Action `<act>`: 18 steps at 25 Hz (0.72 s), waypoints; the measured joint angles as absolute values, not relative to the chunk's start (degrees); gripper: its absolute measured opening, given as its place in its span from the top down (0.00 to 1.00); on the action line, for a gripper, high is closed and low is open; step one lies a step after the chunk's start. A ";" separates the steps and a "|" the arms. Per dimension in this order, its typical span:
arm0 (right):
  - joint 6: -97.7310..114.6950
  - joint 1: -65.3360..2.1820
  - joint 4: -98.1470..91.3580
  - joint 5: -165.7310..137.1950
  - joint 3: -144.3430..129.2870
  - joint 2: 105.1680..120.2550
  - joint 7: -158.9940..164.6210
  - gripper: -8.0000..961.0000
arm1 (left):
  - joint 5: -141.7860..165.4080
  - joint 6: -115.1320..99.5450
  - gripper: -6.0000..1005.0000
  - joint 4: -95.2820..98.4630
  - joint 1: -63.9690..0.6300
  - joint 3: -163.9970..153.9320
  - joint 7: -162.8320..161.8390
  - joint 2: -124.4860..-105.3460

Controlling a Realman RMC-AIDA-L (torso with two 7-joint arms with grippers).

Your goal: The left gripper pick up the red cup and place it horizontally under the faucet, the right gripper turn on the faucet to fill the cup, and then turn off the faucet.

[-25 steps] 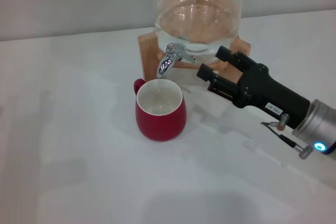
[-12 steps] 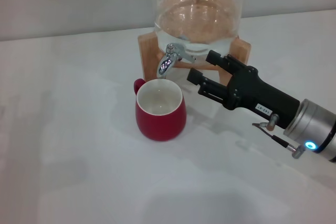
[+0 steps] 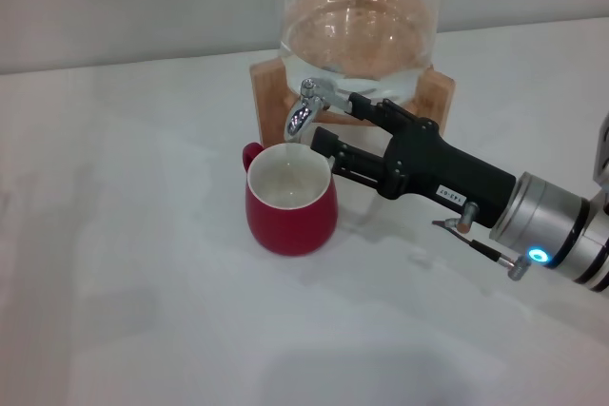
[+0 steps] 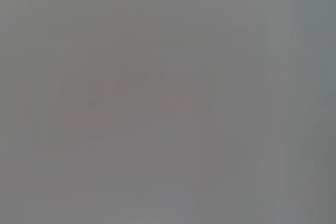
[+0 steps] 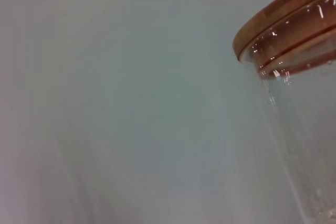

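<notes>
You've got the red cup (image 3: 290, 199) upright on the white desk (image 3: 124, 263), right below the faucet (image 3: 306, 107). Cup's glossy dark red, rounded body, cream-white inside, small loop handle poking out toward the back-left. Can't tell whether there's liquid in it.

Faucet: shiny chrome spigot w/ down-curved spout, tip just above the cup's back rim. It's mounted on a clear glass jar (image 3: 360, 26) sitting in a wooden stand (image 3: 269, 89). In the right wrist view, the jar wall and wooden lid (image 5: 286, 11) show.

Your right pincer (image 3: 340, 126) reaches in from the right, fingers spread apart: upper one near the lever, lower one just beside the cup rim. Nothing grasped. Blue light on its silver wrist.

Left pincer isn't visible anywhere; left wrist view is blank grey.
</notes>
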State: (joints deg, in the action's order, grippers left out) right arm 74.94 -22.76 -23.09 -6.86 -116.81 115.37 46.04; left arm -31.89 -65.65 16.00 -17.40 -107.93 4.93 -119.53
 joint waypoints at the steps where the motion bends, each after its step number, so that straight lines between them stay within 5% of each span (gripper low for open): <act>1: 74.91 -22.84 -23.10 -6.86 -116.81 115.38 46.07 0.11 | -31.89 -65.65 0.12 16.00 -17.40 -107.93 4.91 -119.53; 18: 74.87 -22.96 -24.77 -6.84 -118.21 115.40 46.14 0.11 | -31.91 -65.64 0.12 15.99 -18.05 -107.93 4.92 -119.44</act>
